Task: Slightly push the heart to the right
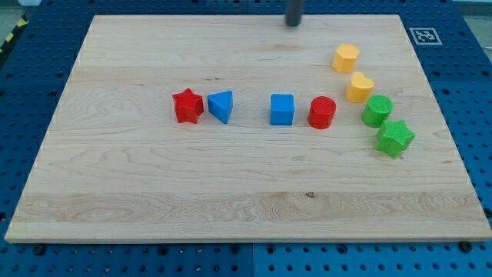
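Note:
The yellow heart lies on the wooden board at the view's right, just below a yellow pentagon-like block and touching or nearly touching the green round block at its lower right. My tip is at the view's top edge of the board, well up and to the left of the heart, touching no block.
A green star lies below the green round block. A red cylinder, blue cube, blue triangle and red star form a row across the middle. The wooden board sits on a blue perforated table.

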Robot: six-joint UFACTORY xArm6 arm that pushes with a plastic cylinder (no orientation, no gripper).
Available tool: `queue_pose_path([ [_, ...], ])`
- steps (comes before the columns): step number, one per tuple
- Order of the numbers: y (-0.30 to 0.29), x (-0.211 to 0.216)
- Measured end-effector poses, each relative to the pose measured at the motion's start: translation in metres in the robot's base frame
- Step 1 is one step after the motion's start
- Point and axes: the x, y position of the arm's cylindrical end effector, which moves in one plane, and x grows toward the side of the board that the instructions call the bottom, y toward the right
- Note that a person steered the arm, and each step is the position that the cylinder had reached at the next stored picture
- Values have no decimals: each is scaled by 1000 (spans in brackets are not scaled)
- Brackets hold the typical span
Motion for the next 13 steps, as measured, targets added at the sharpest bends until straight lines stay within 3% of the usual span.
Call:
queue_pose_path([
  [2,-7,132],
  [4,1,141],
  [6,53,164],
  [11,96,166],
  [13,77,157],
])
